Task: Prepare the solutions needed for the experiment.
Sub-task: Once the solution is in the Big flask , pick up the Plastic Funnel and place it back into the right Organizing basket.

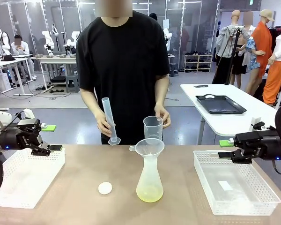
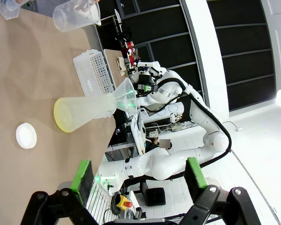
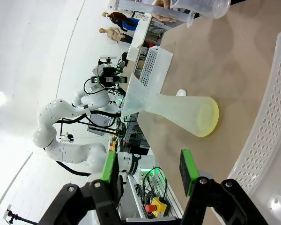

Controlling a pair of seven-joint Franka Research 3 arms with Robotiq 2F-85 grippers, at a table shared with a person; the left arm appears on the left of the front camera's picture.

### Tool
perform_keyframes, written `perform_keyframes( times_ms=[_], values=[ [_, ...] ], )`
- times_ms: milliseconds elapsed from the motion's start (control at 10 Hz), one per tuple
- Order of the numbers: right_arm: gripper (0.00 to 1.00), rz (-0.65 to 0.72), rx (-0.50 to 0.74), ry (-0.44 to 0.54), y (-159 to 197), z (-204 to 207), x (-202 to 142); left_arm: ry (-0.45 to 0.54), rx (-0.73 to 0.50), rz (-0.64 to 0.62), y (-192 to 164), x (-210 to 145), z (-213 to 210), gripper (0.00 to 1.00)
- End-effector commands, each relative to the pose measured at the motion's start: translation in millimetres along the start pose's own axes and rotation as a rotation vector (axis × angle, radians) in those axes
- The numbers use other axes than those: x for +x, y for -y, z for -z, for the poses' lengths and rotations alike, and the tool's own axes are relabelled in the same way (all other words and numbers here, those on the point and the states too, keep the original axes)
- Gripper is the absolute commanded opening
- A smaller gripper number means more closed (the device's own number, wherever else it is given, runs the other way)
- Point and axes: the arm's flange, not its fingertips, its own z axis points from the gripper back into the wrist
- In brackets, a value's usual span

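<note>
Brown surface (image 1: 75,187), with a person standing at its far side. At its middle stands a frosted conical flask (image 1: 150,173), upright, its long axis vertical and its neck pointing up. A funnel (image 1: 149,146) sits in the neck, mouth upward. The solutions (image 1: 149,193) lie as a shallow pale yellow layer across the flask's wide base. A small white cap (image 1: 105,188) lies on the surface beside the flask, toward the robot's left, not touching it. Behind the funnel the person holds a graduated cylinder (image 1: 109,119) in one hand (image 1: 103,125), foot down and leaning slightly, and a clear beaker (image 1: 152,127) in the other hand (image 1: 163,118). The left jaws hang spread and empty above the left white basket (image 1: 33,152). The right jaws, apart with nothing between them, hover over the right basket (image 1: 201,164).
</note>
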Motion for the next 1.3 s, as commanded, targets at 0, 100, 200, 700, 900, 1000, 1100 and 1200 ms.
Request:
perform_keyframes(
  times_ms=[0,100,200,700,900,1000,1100,1200],
  values=[
    [0.67,-0.019,-0.078,-0.010,-9.2,5.0,-1.4,-0.007,0.006,0.001,1.8,-0.4,0.1,1.00],
    [0.67,-0.032,-0.148,-0.027,-23.0,15.0,-3.2,-0.007,0.006,0.001,1.8,-0.4,0.1,1.00],
    [0.67,-0.049,-0.220,-0.039,-38.2,27.7,-5.5,-0.007,0.006,0.001,1.8,-0.4,0.1,1.00],
    [0.67,-0.061,-0.463,0.017,-103.5,87.5,-13.1,-0.007,0.006,0.001,1.8,-0.4,0.1,1.00],
    [0.67,-0.106,-0.511,-0.029,-120.9,106.7,-17.8,-0.007,0.006,0.001,1.8,-0.4,0.1,1.00],
    [0.67,-0.103,-0.442,0.008,-105.5,86.7,-10.3,-0.007,0.006,0.001,1.8,-0.4,0.1,1.00],
    [0.67,-0.103,-0.442,0.008,-105.5,86.7,-10.3,-0.007,0.006,0.001,1.8,-0.4,0.1,1.00],
    [0.67,-0.103,-0.442,0.008,-105.5,86.7,-10.3,-0.007,0.006,0.001,1.8,-0.4,0.1,1.00]
  ],
)
